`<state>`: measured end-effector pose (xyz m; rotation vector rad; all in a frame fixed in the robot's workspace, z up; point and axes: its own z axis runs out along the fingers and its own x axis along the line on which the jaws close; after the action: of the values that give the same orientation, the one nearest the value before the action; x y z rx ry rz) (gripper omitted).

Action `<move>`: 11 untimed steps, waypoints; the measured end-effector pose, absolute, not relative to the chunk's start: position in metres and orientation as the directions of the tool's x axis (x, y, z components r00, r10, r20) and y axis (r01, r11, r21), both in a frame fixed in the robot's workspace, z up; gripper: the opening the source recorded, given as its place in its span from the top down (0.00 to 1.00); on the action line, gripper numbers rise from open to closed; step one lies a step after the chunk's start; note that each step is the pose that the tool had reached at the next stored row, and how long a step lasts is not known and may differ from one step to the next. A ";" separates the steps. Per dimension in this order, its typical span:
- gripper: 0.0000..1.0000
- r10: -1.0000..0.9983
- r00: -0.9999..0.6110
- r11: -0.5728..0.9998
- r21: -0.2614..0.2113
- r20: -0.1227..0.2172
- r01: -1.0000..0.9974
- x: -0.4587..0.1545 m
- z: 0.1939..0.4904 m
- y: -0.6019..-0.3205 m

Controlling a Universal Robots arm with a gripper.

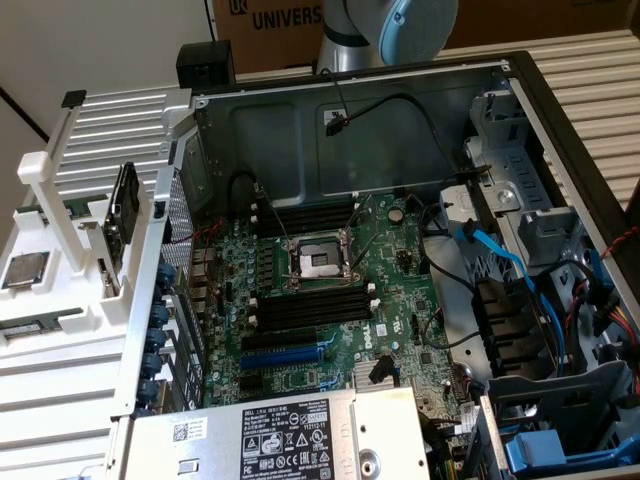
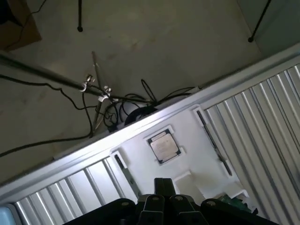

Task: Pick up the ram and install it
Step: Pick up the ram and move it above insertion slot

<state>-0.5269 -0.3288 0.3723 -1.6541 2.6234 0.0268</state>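
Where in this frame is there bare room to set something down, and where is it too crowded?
On the exterior view's left, bare slats lie in front of the white holder, beside the case. The far slats past the case's wall on the exterior view's right are also bare. Crowded: the holder bears the processor and ram, and cables fill the case beside the motherboard.
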 end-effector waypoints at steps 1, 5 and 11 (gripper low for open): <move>0.89 -0.909 -0.415 0.416 -0.007 -0.043 -0.910 -0.527 0.372 -0.329; 0.89 -0.943 -0.330 0.331 -0.007 -0.043 -0.944 -0.527 0.372 -0.329; 0.89 -0.981 -0.188 0.188 -0.007 -0.043 -0.982 -0.527 0.371 -0.329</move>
<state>-0.5269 -0.3288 0.3712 -1.9776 2.3922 0.0345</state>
